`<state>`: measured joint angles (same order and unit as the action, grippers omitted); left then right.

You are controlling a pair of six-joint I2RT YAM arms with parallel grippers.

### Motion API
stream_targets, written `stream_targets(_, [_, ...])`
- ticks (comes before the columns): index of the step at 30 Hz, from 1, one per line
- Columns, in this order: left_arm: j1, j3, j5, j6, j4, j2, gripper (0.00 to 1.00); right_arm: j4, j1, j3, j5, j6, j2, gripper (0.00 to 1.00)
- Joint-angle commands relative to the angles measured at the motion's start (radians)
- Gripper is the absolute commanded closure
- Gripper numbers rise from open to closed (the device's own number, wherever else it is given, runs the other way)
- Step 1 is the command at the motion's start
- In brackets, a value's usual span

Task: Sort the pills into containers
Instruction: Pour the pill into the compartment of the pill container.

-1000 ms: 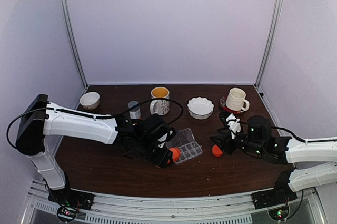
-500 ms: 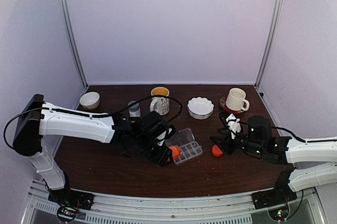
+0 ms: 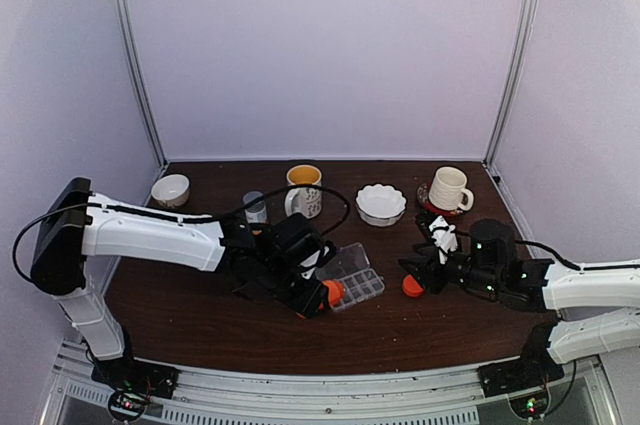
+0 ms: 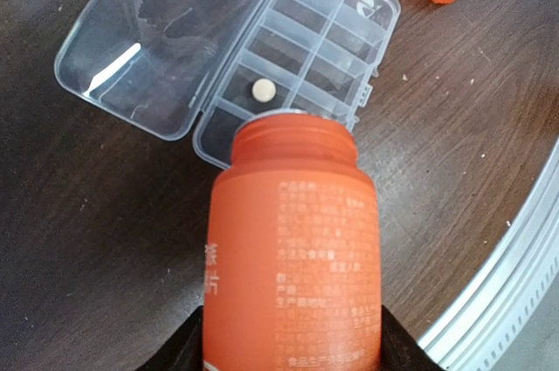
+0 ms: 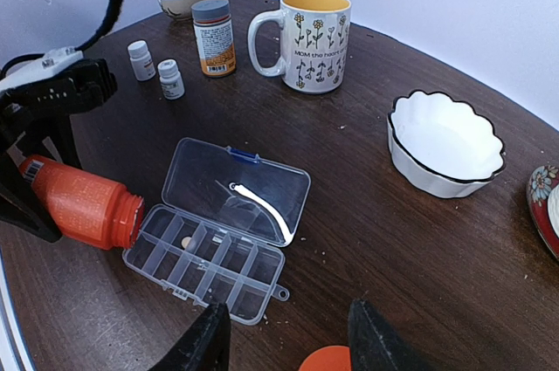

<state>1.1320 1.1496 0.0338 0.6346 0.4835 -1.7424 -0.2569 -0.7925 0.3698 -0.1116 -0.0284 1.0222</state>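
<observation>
A: Where do things stand?
B: The left gripper is clamped on the orange bottle, which is tipped nearly flat with its open mouth at the near end of the pill box. One pale pill lies in a compartment of the row beside the hinge, just past the mouth. The other compartments look empty, as far as I can tell.
A: And the other arm?
B: The right gripper hangs low over the table with its jaws apart, holding nothing. The orange cap lies on the wood beneath, apart from both fingers.
A: So what worries you?
B: The pour. The mouth is far wider than a single compartment, so a little more tilt could, I think, send several pills out together, into neighbouring cells or over the rim onto the table.
A: Could the box itself move?
B: Probably. It looks like light clear plastic and nothing pins it. If the bottle's lip nudges the wall, it may slide or pivot, and the pill inside could hop a divider.
A: Anything else?
B: The lid lies open flat beside the rows, so a bouncing pill may land there. The table's front edge is also near, and a loose pill rolling that way would be lost
</observation>
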Motion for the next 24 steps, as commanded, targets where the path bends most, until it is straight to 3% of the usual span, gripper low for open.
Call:
stream_targets(1, [-0.007, 0.06, -0.018, -0.018, 0.027, 0.068, 1.0, 0.004, -0.005, 0.026, -0.001, 0.007, 0.003, 0.5])
stream_targets(12, [-0.007, 0.006, 0.007, -0.004, -0.043, -0.025, 1.0, 0.007, -0.007, 0.026, -0.003, 0.007, 0.001, 0.5])
stream_targets(24, [-0.006, 0.072, -0.019, -0.024, 0.04, 0.049, 1.0, 0.007, -0.008, 0.027, -0.004, 0.009, 0.003, 0.5])
